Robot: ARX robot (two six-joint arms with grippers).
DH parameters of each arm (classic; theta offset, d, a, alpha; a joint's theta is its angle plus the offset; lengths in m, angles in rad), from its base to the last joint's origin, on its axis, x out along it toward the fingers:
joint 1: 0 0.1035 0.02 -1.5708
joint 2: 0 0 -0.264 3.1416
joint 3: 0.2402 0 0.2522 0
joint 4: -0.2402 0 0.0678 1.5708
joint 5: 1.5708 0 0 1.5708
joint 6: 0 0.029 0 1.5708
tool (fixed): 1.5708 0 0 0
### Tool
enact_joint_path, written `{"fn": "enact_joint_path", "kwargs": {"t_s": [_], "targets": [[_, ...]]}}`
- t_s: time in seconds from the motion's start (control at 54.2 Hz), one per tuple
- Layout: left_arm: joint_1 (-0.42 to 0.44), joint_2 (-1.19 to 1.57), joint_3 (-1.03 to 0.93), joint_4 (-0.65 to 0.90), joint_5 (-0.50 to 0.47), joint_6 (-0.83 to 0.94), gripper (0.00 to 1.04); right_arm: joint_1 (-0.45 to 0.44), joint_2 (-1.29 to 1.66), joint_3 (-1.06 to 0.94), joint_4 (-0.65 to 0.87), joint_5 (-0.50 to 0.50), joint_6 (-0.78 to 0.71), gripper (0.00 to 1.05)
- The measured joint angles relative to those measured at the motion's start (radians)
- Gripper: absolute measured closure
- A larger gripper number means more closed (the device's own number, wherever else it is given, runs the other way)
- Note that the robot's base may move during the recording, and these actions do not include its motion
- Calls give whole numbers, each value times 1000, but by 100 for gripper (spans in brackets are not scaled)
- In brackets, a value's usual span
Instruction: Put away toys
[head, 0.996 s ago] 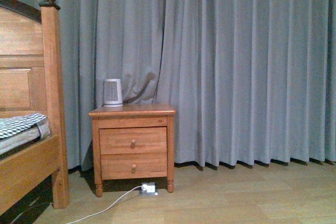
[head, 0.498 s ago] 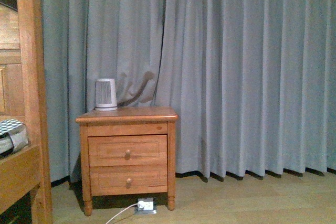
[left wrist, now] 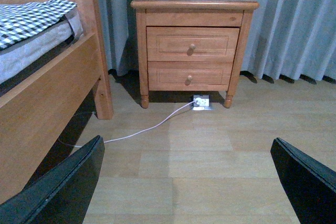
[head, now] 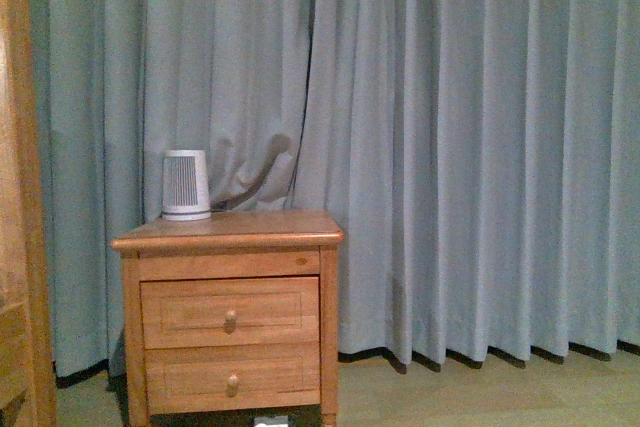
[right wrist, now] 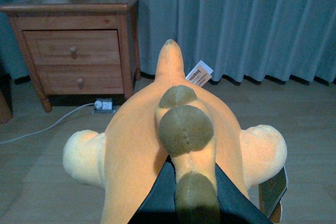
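- My right gripper [right wrist: 195, 203] pinches the orange plush toy [right wrist: 142, 135]; the toy is held above the floor [right wrist: 299, 108], near the nightstand [right wrist: 73, 35];
- my left gripper [left wrist: 186, 148] is spread wide over the floor.

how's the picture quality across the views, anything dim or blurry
Front view: dim, bluish, slightly soft on the nightstand. Left wrist view: brightest, sharp, shadow under the bed frame. Right wrist view: plush toy fills the foreground, soft up close.

The plush toy [right wrist: 131, 145] is orange-yellow with olive-brown blobs and paler limbs. The curtain [head: 450, 147] is grey-blue, the nightstand [head: 230, 317] honey-brown wood, and the bedding [left wrist: 31, 17] black-and-white checked.
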Motion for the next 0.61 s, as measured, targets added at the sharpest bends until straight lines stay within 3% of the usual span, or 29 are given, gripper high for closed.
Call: {"fn": "enact_joint_path", "kwargs": {"t_s": [0.609], "targets": [[0,0,0,0,0,0,6,0,0,0,0,0,0,99]]}}
